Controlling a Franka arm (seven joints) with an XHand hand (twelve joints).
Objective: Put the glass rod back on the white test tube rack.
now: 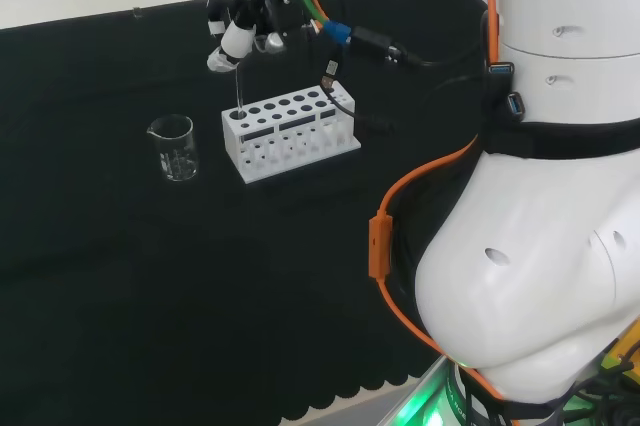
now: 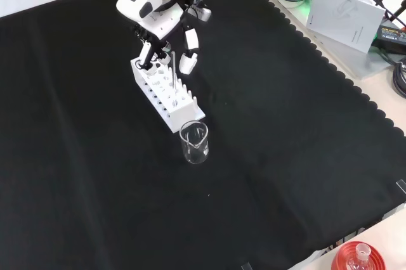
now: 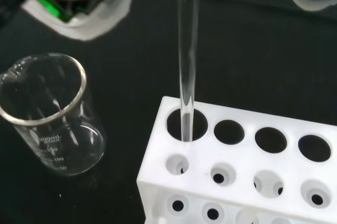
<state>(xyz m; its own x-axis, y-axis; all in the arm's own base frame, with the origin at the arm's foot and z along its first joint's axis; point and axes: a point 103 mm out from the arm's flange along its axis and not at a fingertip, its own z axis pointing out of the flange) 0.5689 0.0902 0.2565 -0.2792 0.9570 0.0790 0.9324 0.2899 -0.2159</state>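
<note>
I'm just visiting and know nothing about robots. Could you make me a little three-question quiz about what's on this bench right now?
1. True or false: the glass rod has its lower end in a corner hole of the white test tube rack.
2. Which stands beside the rack? A) an empty glass beaker B) a metal bowl C) a red cup
3. Fill in: above the rack, the rod's upper end is at the ____.

Key: 1 true; 2 A; 3 hand.
</note>
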